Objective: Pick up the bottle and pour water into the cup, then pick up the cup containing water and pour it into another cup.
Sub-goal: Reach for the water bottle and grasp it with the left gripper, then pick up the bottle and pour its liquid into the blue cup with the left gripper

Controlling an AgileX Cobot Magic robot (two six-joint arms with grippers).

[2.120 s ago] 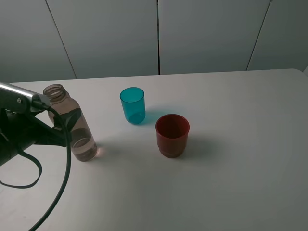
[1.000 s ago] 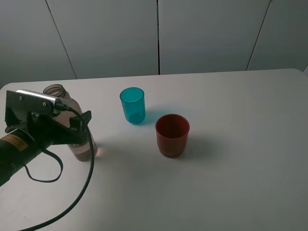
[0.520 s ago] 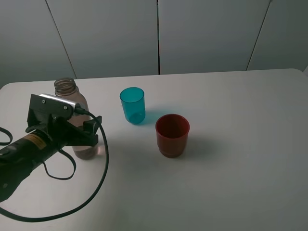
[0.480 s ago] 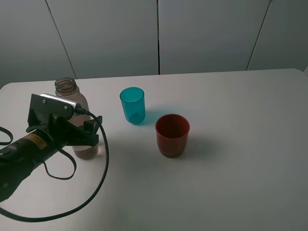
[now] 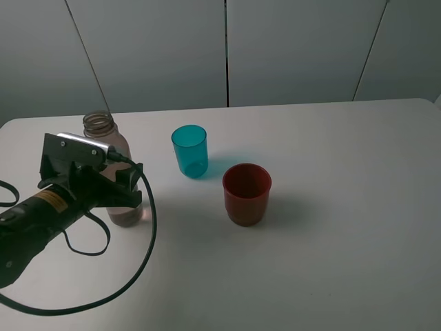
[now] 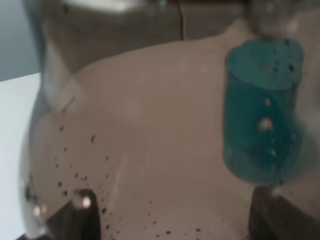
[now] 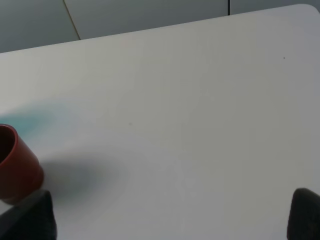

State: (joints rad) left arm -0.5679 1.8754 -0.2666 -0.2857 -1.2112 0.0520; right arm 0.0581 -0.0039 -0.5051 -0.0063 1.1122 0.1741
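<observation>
The clear pinkish-brown bottle (image 5: 109,157) stands upright at the table's left with a little water in its base. My left gripper (image 5: 118,190) is closed around its lower body. In the left wrist view the bottle (image 6: 150,125) fills the frame, with a dark fingertip (image 6: 75,220) on each side of it. The teal cup (image 5: 189,150) stands to the bottle's right and shows through the bottle in the left wrist view (image 6: 262,110). The dark red cup (image 5: 247,193) stands right of and nearer than the teal cup. My right gripper (image 7: 165,225) is open and empty above bare table, with the red cup (image 7: 15,167) at the frame's edge.
The white table (image 5: 344,207) has a rounded far left corner and meets grey wall panels (image 5: 227,48) at the back. A black cable (image 5: 141,255) loops from my left arm over the front left of the table.
My left arm has swung in towards the bottle. The bottle has gone from leaning left to upright, its neck shifting right. The cups have not moved.
</observation>
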